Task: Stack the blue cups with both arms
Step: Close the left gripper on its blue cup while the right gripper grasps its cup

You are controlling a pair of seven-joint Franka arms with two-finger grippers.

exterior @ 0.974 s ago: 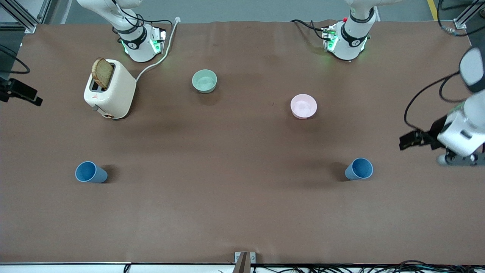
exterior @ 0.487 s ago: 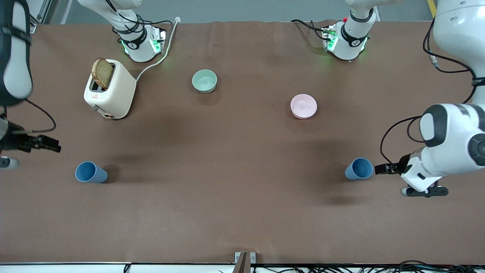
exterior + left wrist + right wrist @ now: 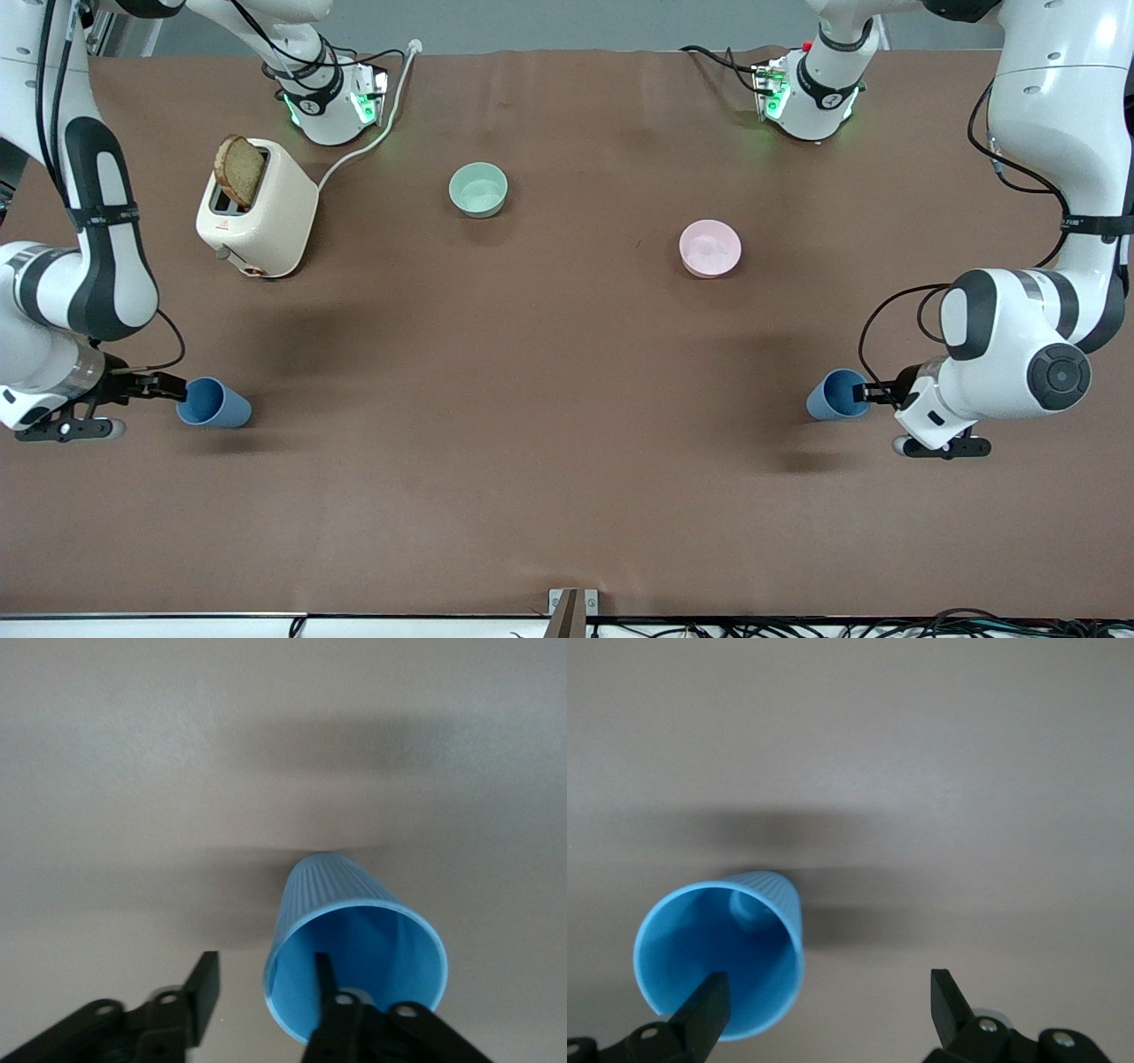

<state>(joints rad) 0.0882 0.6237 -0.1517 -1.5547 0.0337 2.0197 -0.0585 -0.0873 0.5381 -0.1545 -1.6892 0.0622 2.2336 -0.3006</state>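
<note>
- On the front view I have both arms reaching low at the two ends of the brown tabletop point(image 3: 567, 461). The left pincer point(image 3: 873, 392) sits at the rim of the blue cup at the left arm's end point(image 3: 835, 395), which stands upright.
- Same view: the right pincer point(image 3: 159, 387) is at the rim of the blue cup at the right arm's end point(image 3: 211, 403), also upright. The two cups are well apart, about equally near the front camera.
- Farther from that camera I see a mint-green bowl point(image 3: 478, 189) and a pale pink bowl point(image 3: 710, 248), and a cream toaster point(image 3: 257, 210) with a slice of bread point(image 3: 239, 170) sticking up from its slot, toward the right arm's end.
- On the left wrist view my left pincer point(image 3: 264, 985) is spread. One finger point(image 3: 325, 976) hangs over the open mouth of its blue cup point(image 3: 350, 939), and the other finger point(image 3: 203, 983) is outside the ribbed wall, so the rim lies between them. I cannot tell whether either finger touches the cup.
- On the right wrist view my right pincer point(image 3: 828, 997) is spread wide. One finger point(image 3: 709, 1003) is over the mouth of its blue cup point(image 3: 726, 952), near the rim, and the other finger point(image 3: 943, 992) is over bare tabletop, clear of the cup wall. The cup interior looks bare apart from a small raised boss at the bottom.
</note>
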